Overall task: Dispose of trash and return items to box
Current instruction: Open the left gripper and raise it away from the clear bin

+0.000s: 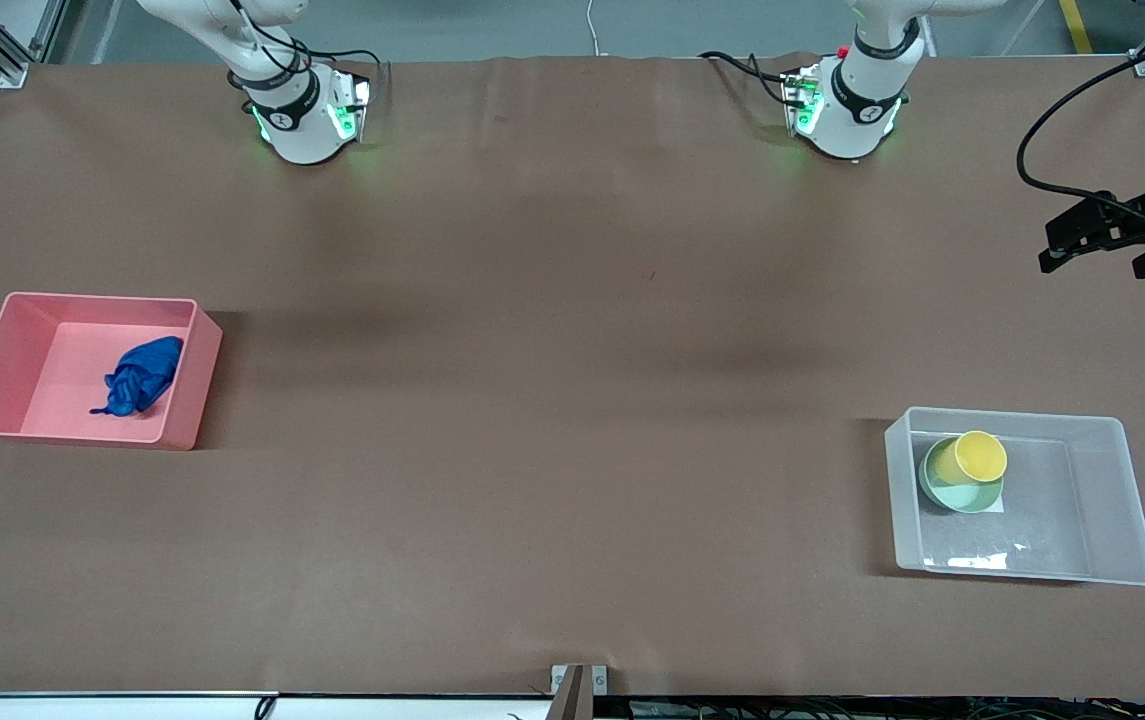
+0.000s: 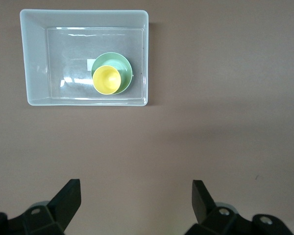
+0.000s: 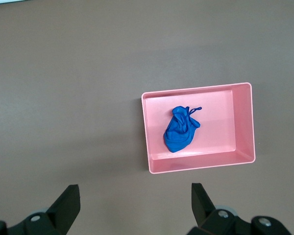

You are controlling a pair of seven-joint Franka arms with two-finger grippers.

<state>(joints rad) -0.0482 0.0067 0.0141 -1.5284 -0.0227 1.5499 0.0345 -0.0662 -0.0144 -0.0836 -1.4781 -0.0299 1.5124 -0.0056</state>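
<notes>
The blue cloth wad [image 1: 139, 376] lies in the pink bin [image 1: 52, 370] at the right arm's end of the table; it also shows in the right wrist view [image 3: 180, 129]. The yellow cup [image 1: 977, 457] sits in the mint-green bowl [image 1: 962, 495] inside the clear tub [image 1: 1102, 500] at the left arm's end; the left wrist view shows cup [image 2: 106, 80], bowl [image 2: 118, 62] and tub [image 2: 36, 58]. My left gripper [image 2: 136, 196] [image 1: 1092, 255] is open and empty, high over bare table beside the tub. My right gripper [image 3: 135, 198] is open and empty, high beside the pink bin [image 3: 220, 117].
The brown table [image 1: 572, 400] spreads wide between the pink bin and the clear tub. Both arm bases [image 1: 302, 120] [image 1: 847, 110] stand along the table edge farthest from the front camera. A small metal bracket [image 1: 579, 680] sits at the nearest edge.
</notes>
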